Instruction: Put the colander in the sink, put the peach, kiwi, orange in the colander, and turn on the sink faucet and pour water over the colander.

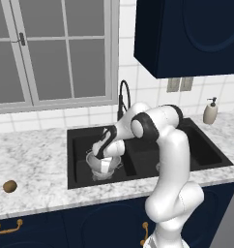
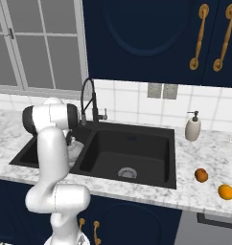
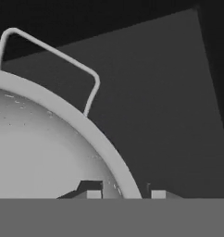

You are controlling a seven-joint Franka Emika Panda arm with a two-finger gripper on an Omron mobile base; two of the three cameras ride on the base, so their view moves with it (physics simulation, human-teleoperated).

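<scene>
I've got the gripper (image 3: 121, 194) down in the sink's (image 1: 80, 140) left basin, one finger inside the colander (image 1: 104, 164) rim, one outside, narrow gap; can't tell if it's pinching the rim or loose. Colander sits in that basin. Risk: if I lift w/ the rim caught, it tips. Kiwi (image 1: 10, 186) far left on the tabletop (image 1: 36, 155), near the front edge, could roll off w/ a sloppy grab. Orange (image 2: 226, 192) + peach (image 2: 201, 175) lie far right, a long reach.
</scene>
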